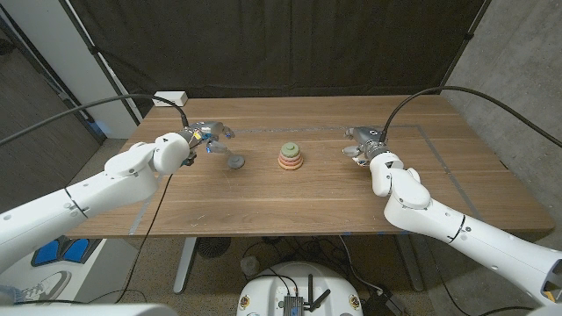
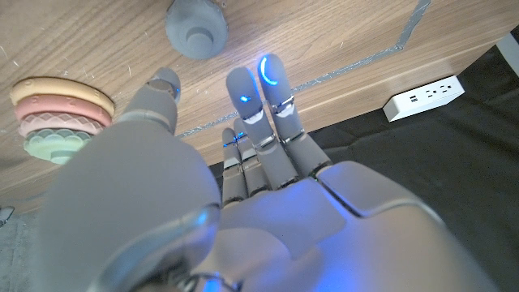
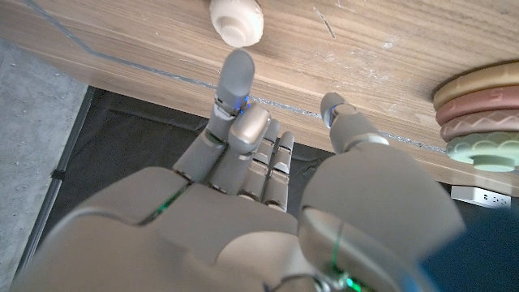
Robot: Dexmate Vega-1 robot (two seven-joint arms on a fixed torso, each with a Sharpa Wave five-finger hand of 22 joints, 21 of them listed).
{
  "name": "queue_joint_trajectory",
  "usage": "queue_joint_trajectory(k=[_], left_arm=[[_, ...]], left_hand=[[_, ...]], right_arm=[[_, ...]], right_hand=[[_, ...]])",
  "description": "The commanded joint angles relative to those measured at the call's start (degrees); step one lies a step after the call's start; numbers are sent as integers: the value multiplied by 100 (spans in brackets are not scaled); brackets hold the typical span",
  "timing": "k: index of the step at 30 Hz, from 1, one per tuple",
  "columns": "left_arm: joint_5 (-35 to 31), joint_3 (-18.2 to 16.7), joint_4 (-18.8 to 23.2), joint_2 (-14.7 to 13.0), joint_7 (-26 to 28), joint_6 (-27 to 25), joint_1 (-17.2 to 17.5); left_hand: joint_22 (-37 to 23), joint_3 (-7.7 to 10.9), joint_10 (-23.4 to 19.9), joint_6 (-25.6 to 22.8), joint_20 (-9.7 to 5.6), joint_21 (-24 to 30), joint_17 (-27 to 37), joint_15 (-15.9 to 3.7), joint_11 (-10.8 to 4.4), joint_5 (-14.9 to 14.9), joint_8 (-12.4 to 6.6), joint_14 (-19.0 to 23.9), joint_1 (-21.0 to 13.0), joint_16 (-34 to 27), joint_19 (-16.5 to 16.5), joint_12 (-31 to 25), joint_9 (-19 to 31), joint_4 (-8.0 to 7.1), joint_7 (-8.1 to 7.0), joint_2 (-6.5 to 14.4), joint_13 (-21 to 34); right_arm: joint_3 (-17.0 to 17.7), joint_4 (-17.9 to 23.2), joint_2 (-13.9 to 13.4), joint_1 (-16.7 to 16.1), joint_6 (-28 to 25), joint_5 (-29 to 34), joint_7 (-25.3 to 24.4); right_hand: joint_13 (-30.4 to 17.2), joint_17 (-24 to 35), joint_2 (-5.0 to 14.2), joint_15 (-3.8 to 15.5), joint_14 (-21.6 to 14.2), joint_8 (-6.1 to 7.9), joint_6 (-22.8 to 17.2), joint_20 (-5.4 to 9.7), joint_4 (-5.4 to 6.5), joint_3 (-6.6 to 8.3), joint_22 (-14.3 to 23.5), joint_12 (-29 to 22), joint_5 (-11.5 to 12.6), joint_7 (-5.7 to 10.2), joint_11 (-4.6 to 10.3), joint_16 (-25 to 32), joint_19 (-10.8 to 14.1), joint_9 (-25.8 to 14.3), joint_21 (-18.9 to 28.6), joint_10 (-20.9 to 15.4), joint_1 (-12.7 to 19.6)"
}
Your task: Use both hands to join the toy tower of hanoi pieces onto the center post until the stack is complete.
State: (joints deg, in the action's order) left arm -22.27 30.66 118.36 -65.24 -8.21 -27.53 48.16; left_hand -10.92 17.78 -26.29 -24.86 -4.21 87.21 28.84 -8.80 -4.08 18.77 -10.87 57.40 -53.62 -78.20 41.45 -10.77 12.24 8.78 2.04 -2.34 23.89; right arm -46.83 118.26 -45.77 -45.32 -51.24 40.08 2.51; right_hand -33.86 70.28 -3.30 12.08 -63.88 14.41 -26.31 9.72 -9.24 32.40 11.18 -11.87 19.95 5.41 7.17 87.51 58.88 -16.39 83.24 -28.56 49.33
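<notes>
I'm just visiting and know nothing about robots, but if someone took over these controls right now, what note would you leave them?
Left hand: open, holding nothing, beside the grey piece on the table.
Right hand: open, holding nothing; the cream piece lies just past its fingertips.
Ring stack: at the table's middle, rings in orange, pink and green already on.
Left to do: the grey and cream pieces are still loose; each likely needs picking up and adding to the stack.
</notes>
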Motion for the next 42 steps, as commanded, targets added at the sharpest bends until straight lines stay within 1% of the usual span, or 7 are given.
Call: queue_joint_trajectory(k=[1,8,16,19,28,35,42], left_arm=[[59,-53,-274,-70,-479,420,-205],[-84,64,-439,10,-756,486,-384],[-82,195,-730,182,-1054,626,-601],[-83,258,-850,250,-1123,716,-671],[-520,496,-982,409,-1147,759,-821],[-605,592,-1157,544,-1230,902,-907],[-682,635,-1242,673,-1099,937,-863]], left_hand=[[-24,22,11,21,-774,21,7,-379,-11,-19,-31,-31,-79,-7,-30,-19,15,67,-21,-53,7],[-28,-15,127,129,-758,31,2,-377,-12,-51,-12,-31,-103,-30,-22,7,7,72,-49,-122,-6],[-26,-68,313,344,-752,7,-41,-377,63,-85,25,-75,-62,-15,-93,33,-4,36,0,-168,-25],[-27,-74,339,366,-752,5,-54,-378,73,-90,21,-88,-56,-7,-102,31,-7,29,7,-166,-29],[-28,-90,381,407,-752,11,-63,-378,74,-104,6,-91,-53,-15,-97,18,-14,20,6,-167,-42],[-28,-102,384,401,-751,19,-42,-378,83,-114,-16,-54,-47,-52,-72,1,-18,14,2,-169,-51],[-30,-108,361,395,-754,32,-39,-378,65,-122,-35,-32,-58,-72,-38,-21,-23,16,4,-163,-61]], right_arm=[[-70,6,6,60,-58,10,12],[-74,29,11,71,-87,-17,24],[-68,18,32,74,-130,-63,-13],[-62,12,27,74,-113,-90,-41],[-114,-20,38,128,-126,-114,-41],[-151,-45,57,171,-139,-116,-49],[-157,-65,57,203,-128,-168,-30]], right_hand=[[-27,13,28,37,14,38,-46,300,-1,27,12,-21,-13,20,-6,-10,-36,-29,-12,-55,-16],[-35,15,32,37,23,41,-39,300,-1,31,13,-26,-12,20,7,-14,-39,-42,-13,-64,-15],[-39,17,45,38,28,49,-44,301,0,39,19,-31,-10,3,-2,-13,-33,-55,-6,-82,-10],[-44,18,51,38,29,50,-38,300,0,41,20,-32,-9,1,23,-13,-32,-62,-5,-83,-9],[-57,20,57,38,32,57,-42,300,-1,46,17,-36,-5,-1,10,-12,-38,-75,-8,-91,-8],[-60,21,64,38,35,60,-42,300,-1,52,21,-35,2,-4,22,-11,-35,-83,-4,-100,-5],[-68,21,74,38,37,59,-42,300,0,57,10,-40,9,-2,20,-10,-45,-85,-14,-115,-4]])
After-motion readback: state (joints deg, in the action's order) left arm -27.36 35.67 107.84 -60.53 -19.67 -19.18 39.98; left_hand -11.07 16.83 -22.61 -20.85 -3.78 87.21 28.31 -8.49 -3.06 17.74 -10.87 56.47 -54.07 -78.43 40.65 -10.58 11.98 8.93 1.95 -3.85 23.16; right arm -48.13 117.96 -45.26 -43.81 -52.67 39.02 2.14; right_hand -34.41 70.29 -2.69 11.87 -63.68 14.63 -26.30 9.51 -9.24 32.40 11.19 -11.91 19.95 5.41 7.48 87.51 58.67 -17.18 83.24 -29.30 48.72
